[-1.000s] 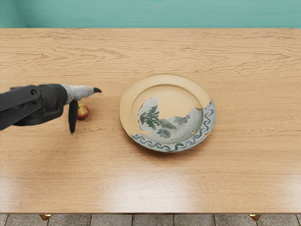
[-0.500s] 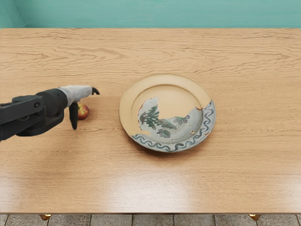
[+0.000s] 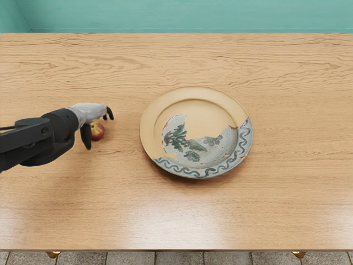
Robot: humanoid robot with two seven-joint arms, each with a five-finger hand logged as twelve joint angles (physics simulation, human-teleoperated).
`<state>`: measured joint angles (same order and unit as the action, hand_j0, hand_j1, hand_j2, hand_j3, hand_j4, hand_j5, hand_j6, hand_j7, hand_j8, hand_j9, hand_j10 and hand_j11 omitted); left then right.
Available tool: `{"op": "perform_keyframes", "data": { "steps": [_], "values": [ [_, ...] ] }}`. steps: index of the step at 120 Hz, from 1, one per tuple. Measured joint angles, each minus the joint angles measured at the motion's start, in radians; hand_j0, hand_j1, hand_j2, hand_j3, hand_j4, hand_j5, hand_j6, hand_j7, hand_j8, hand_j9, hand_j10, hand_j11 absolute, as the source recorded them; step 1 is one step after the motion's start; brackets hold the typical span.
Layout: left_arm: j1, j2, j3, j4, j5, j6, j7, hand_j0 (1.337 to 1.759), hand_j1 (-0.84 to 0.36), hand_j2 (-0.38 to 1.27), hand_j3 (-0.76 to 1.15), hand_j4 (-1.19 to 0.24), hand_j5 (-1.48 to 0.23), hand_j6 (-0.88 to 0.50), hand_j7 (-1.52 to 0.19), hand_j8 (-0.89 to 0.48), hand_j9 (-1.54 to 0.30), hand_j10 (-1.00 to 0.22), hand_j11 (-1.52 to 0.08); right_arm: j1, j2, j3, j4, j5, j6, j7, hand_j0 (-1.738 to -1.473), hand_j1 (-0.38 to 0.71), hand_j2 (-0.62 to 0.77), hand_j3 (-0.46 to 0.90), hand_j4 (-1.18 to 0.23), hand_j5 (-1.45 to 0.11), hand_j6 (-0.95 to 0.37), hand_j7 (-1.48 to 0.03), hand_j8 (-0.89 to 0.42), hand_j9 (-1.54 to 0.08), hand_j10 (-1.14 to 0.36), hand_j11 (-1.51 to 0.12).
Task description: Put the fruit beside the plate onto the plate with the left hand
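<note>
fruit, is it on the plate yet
No, the fruit sits on the table to the left of the plate, right by the left hand.

Left hand [image 3: 91, 118] over fruit [image 3: 98, 131] on table [image 3: 176, 215]; plate [image 3: 150, 113] near, to right; contact unclear.
</note>
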<state>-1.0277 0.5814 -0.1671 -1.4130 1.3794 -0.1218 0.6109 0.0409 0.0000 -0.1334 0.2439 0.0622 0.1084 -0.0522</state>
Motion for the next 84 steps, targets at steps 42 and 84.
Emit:
{"op": "perform_keyframes", "data": {
  "steps": [42, 84],
  "values": [
    [0.01, 0.0, 0.011, 0.0, 0.011, 0.035, 0.0, 1.658, -0.14, 0.09, 0.0, -0.41, -0.53, -0.41, -0.53, -0.41, -0.53, -0.41, -0.53, 0.001, 0.0, 0.0, 0.0, 0.0, 0.0, 0.0, -1.658, -0.33, 0.0, 0.0, -0.01, -0.02, -0.01, -0.02, -0.01, -0.02, -0.01, -0.02],
    [0.016, 0.002, 0.017, 0.0, 0.028, 0.046, 0.0, 1.658, -0.27, 0.13, 0.0, -0.53, -0.68, -0.51, -0.68, -0.51, -0.68, -0.53, -0.68, 0.003, 0.0, 0.0, 0.0, 0.0, 0.0, 0.0, -1.658, -0.33, 0.0, 0.0, -0.01, -0.02, -0.01, -0.02, -0.01, -0.02, -0.01, -0.02]
  ]
}}
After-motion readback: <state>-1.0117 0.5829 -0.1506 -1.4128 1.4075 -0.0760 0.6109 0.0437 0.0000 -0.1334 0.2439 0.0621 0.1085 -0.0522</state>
